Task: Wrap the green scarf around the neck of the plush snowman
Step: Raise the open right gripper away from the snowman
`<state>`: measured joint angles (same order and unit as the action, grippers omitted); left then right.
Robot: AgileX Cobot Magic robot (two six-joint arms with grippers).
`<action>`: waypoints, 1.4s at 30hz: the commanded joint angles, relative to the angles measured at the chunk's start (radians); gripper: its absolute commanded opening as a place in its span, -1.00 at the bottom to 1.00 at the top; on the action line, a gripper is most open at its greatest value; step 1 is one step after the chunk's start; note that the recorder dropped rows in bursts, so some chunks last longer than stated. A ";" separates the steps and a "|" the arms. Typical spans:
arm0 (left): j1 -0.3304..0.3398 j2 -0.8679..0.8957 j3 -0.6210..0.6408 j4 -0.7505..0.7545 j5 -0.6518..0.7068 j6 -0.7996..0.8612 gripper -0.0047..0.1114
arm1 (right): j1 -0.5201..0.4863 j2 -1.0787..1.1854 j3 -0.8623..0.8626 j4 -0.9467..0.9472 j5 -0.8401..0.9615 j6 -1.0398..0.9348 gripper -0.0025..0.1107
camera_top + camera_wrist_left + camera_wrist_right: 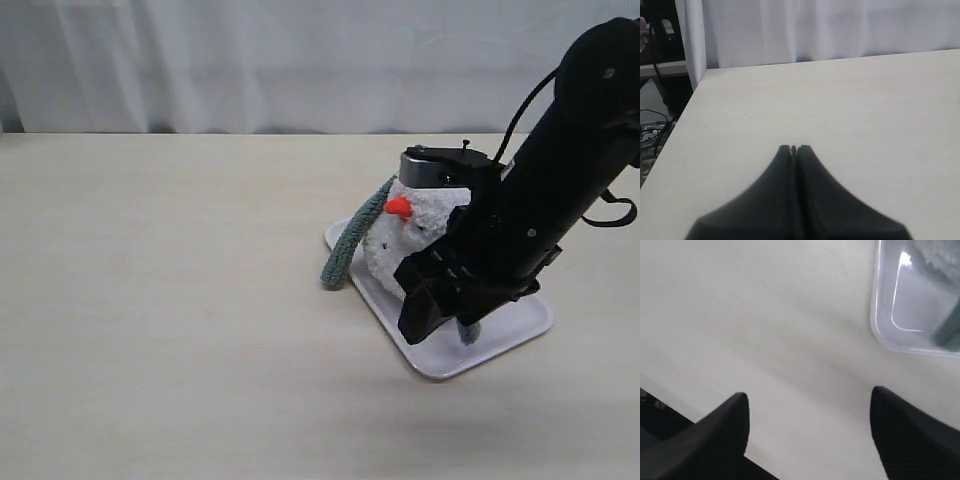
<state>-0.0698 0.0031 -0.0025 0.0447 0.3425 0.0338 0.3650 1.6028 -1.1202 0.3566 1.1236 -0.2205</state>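
Note:
The plush snowman [425, 222] sits on a white tray [505, 335], its orange nose [398, 207] pointing left. The green scarf [353, 242] hangs from beside its head down over the tray's left rim to the table. A second green bit [468, 331] shows below my right arm. My right gripper [422, 318] hovers in front of the snowman, hiding its right side and neck. In the right wrist view that gripper [809, 397] is open over bare table, beside the tray's corner [880, 325], holding nothing. My left gripper [794, 148] is shut, empty, over bare table.
The grey camera on my right wrist shows by the snowman's head. The pale wooden table [180, 300] spreads to the left and front. A white curtain [300, 60] hangs behind it. In the left wrist view the table's edge [687, 107] drops off to cables and floor.

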 commanded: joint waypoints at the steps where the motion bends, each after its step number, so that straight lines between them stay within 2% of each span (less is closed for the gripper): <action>1: -0.007 -0.003 0.003 -0.004 -0.012 0.004 -0.92 | -0.001 -0.037 -0.008 -0.002 0.028 -0.003 0.19; 9: -0.007 -0.003 0.003 -0.004 -0.012 0.004 -0.92 | -0.001 -0.191 -0.008 -0.093 -0.185 -0.003 0.19; 12: -0.007 -0.003 0.003 -0.004 -0.012 0.004 -0.92 | -0.001 -0.256 -0.008 -0.205 -0.308 0.030 0.19; 14: -0.007 -0.003 0.003 -0.004 -0.012 0.004 -0.92 | -0.001 -0.289 -0.008 -0.309 -0.368 0.118 0.18; 18: -0.007 -0.003 0.003 -0.004 -0.012 0.004 -0.92 | -0.001 -0.301 -0.006 -0.582 -0.404 0.359 0.04; 22: -0.007 -0.003 0.003 -0.004 -0.012 0.004 -0.92 | -0.003 -0.264 0.011 -0.760 -0.384 0.519 -0.26; 26: -0.007 -0.003 0.003 -0.004 -0.012 0.004 -0.92 | -0.003 -0.202 0.017 -0.765 -0.406 0.522 -0.66; 29: -0.007 -0.003 0.003 -0.004 -0.012 0.004 -0.92 | -0.010 -0.159 0.017 -0.766 -0.467 0.522 -0.87; 35: -0.007 -0.003 0.003 -0.004 -0.012 0.004 -0.92 | -0.087 -0.094 0.017 -0.695 -0.575 0.546 -0.88; 42: -0.007 -0.003 0.003 -0.004 -0.012 0.004 -0.92 | -0.100 0.006 0.017 -0.656 -0.617 0.490 -0.88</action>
<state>-0.0698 0.0031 -0.0025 0.0447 0.3425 0.0338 0.2711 1.5843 -1.1067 -0.3075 0.5364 0.2811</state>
